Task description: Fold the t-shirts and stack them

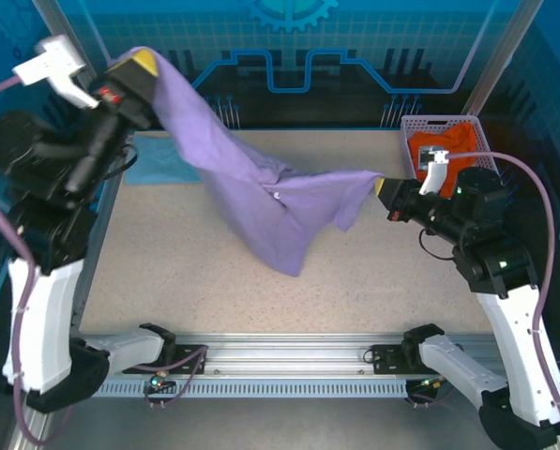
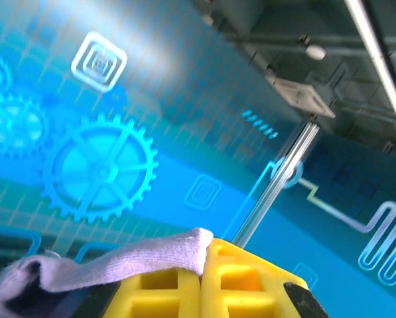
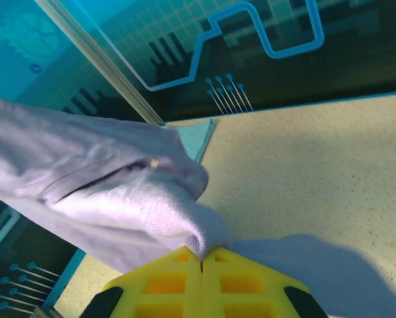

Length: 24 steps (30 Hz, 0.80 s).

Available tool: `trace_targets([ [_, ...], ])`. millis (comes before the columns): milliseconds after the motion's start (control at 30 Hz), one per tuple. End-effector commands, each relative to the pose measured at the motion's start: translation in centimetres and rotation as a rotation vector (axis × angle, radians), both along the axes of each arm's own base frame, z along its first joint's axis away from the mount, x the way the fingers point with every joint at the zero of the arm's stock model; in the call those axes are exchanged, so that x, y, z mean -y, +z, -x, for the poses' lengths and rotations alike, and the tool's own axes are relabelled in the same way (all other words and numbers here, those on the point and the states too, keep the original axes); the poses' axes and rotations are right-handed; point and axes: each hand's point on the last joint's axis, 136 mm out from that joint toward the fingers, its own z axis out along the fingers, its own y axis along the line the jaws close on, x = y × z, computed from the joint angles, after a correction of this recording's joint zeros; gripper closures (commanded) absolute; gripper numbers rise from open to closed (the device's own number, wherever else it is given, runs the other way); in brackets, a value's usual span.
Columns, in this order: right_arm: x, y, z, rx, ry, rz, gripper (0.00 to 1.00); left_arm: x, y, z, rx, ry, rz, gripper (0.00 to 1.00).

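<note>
While left gripper [image 1: 141, 67] and right gripper [image 1: 381, 185] each clamp a thin edge of the lavender t-shirt [image 1: 261, 202], grip's marginal. Overstretching could yank it free.

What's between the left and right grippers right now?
The lavender t-shirt, pinched by the left gripper up high and the right gripper lower, sagging toward the table between them; the top external view shows it.

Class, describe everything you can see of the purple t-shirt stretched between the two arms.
The purple t-shirt is soft, wrinkled lavender knit, unfolded. It hangs slanting above the table: one edge pinched high at far left in the shut yellow fingers of the left gripper, another lower on the right in the right gripper. Its middle sags to a point near the tabletop; contact there is unclear.
</note>
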Motion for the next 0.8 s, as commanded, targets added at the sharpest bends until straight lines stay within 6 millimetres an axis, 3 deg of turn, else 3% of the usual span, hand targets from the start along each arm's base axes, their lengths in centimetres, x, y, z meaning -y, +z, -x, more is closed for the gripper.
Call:
trace_targets([
  [0,-0.5,2.2,1.8,0.052,0.059,-0.009,1.0,-2.4,3.0,2.8,0.117,0.109,-0.013,1.0],
  [67,-0.4,3.2,2.0,0.08,0.052,-0.021,1.0,-2.9,4.0,3.8,0.143,0.128,-0.013,1.0],
  [167,-0.2,3.3,1.5,0.089,0.034,-0.015,1.0,-2.9,4.4,3.4,0.144,0.136,-0.019,1.0],
  [300,0.5,1.2,-1.2,0.029,-0.045,0.036,1.0,-1.9,2.4,-1.1,0.052,0.154,-0.047,1.0],
  [400,1.7,-2.0,-4.2,-0.046,-0.151,0.11,1.0,-0.7,-1.2,-7.5,-0.075,0.14,-0.047,1.0],
  [500,4.6,-5.5,-7.6,-0.144,-0.319,0.179,1.0,-0.6,-6.5,-15.9,-0.245,0.103,0.023,1.0],
  [567,6.7,-8.3,-9.6,-0.229,-0.424,0.196,1.0,-0.5,-11.1,-22.5,-0.361,0.098,0.043,0.98],
  [633,9.7,-12.6,-10.2,-0.383,-0.583,0.203,1.0,0.3,-16.4,-29.1,-0.495,0.098,0.035,0.82],
  [700,10.9,-16.4,-9.9,-0.498,-0.64,0.189,1.0,1.6,-21.5,-34.4,-0.598,0.078,0.039,0.63],
  [767,11.5,-19.6,-9.0,-0.581,-0.67,0.163,1.0,1.8,-25.3,-37.2,-0.634,0.089,0.066,0.39],
])
